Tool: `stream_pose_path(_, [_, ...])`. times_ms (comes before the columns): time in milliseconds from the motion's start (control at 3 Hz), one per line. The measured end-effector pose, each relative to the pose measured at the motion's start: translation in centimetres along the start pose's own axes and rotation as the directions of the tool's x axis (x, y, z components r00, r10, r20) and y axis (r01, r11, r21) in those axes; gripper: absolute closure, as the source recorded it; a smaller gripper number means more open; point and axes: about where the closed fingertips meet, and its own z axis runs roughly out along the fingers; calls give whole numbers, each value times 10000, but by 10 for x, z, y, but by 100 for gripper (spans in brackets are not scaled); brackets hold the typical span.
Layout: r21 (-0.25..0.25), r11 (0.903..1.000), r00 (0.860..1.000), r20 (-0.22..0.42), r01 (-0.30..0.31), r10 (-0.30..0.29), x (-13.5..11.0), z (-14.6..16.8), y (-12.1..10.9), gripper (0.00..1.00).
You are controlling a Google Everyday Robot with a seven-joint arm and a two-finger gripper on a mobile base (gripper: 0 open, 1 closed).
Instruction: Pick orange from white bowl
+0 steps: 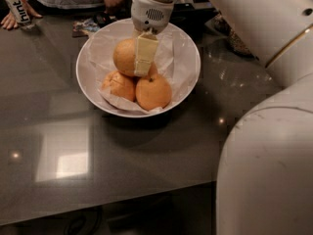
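The white bowl point(188, 58), lined with crinkled white paper, sits on the dark table at the upper middle of the camera view. The orange point(124, 57), the largest and palest fruit, lies on top at the bowl's back left. Two smaller, deeper-orange fruits lie in front of it, one at the left point(119, 85) and one at the right point(153, 93). My gripper point(137, 65) reaches down from the top into the bowl. Its cream-coloured part lies against the right side of the orange. The far side of the orange is hidden.
The grey glossy table point(98, 170) runs to a front edge at the bottom. My own white arm and body point(264, 146) fill the right side. A person's hand with a bottle point(17, 9) is at the far top left. Small dark items point(88, 26) lie behind the bowl.
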Motion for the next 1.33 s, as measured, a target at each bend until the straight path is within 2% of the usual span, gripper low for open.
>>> stream_pose_path(1333, [3,10000,10000,1,0,0,2,6,0,100])
